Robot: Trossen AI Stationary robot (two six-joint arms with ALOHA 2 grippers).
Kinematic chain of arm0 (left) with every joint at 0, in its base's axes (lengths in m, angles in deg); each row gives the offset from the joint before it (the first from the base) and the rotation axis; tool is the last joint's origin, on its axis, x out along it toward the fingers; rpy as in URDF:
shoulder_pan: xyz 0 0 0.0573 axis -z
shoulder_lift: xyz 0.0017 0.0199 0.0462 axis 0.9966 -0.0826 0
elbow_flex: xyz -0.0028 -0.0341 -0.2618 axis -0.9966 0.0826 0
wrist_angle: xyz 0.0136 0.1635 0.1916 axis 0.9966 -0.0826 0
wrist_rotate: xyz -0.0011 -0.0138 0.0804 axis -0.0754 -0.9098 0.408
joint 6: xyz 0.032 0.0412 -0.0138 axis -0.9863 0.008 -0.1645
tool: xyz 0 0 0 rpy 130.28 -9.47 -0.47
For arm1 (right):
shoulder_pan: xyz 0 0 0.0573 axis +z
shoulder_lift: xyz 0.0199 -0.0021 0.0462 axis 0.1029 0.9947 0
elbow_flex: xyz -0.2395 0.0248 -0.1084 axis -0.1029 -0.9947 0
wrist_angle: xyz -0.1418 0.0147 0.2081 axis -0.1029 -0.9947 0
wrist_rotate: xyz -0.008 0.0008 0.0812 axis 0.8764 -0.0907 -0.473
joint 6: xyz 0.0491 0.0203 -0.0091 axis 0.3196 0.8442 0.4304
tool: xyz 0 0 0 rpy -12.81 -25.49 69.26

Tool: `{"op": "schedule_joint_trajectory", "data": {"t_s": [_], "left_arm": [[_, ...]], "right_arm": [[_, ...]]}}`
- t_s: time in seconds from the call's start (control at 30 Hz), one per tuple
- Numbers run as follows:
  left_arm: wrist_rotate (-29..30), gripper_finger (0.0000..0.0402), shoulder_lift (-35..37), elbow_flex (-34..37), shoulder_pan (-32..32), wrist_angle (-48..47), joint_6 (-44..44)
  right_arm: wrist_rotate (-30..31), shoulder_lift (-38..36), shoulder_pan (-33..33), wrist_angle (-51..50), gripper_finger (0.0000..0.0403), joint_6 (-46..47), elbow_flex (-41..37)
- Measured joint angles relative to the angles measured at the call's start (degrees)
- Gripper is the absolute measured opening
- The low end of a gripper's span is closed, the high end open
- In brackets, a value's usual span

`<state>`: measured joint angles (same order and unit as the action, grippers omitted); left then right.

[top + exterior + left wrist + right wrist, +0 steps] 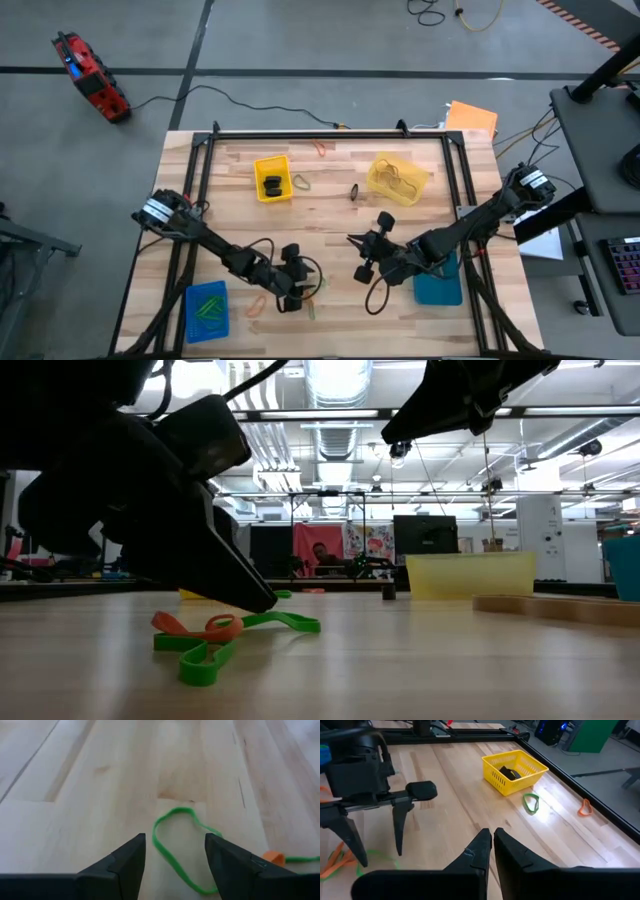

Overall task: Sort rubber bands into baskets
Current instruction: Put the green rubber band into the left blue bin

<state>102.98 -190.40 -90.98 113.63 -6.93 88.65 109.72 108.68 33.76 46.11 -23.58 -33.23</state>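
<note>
Fingers of the left hand point(175, 865) stand apart, lowered to the wooden bench point(330, 210) near its front edge, with a green rubber band point(177, 845) lying flat between them; the loop reaches the right finger in the left wrist view. Just beside it an orange rubber band point(195, 626) overlaps another green band point(215, 650), as the low view shows. In the high view this hand point(292, 290) sits close to the bright blue basket point(206, 312), which holds green bands.

Right hand point(492, 845) hangs above the bench middle with its fingers pressed together and holding nothing; in the high view it shows at point(366, 255), not far from the left one. The teal-blue basket point(440, 287) lies under the right arm.

Farther back, the bright yellow basket point(514, 771) holds black rubber bands point(509, 772). A green band point(532, 802) lies just beside that basket and an orange one point(585, 808) near the bench's rail. The pale yellow basket point(397, 178) stands toward the right rear with tan bands inside, and a black band point(354, 191) rests between the two yellow baskets.
</note>
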Motion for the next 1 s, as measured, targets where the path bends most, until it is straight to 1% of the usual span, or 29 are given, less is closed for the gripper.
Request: {"op": "schedule_joint_trajectory", "data": {"t_s": [0.17,0.33,0.43,0.57,0.6,0.77,1.0], "left_arm": [[-0.07,0.0171,-0.71,0.00,-0.82,0.30,0.28],[0.24,0.0130,-2.50,-0.04,-1.32,0.89,1.09],[-0.21,0.0091,-3.24,-0.11,-1.37,1.83,0.96],[-0.92,0.0017,-2.87,-0.13,-1.41,1.65,-0.51],[-1.09,0.0009,-2.71,-0.13,-1.39,1.52,-0.96],[-1.83,0.0001,-1.34,0.00,-1.39,0.21,-3.80],[-0.28,0.0000,2.83,0.02,-1.25,-3.02,-7.79]], "right_arm": [[-0.01,0.00,0.00,0.00,0.0018,0.11,-0.01],[-0.01,0.01,0.00,0.00,0.0018,0.15,-0.01],[-0.01,0.02,0.00,0.00,0.0018,0.59,-0.04],[-0.01,0.02,0.00,0.00,0.0018,0.53,-0.04],[-0.01,0.02,0.00,0.00,0.0018,0.52,-0.04],[-0.01,0.02,0.00,0.00,0.0018,0.52,-0.04],[-0.04,0.04,0.00,-0.02,0.0018,0.52,-0.06]]}}
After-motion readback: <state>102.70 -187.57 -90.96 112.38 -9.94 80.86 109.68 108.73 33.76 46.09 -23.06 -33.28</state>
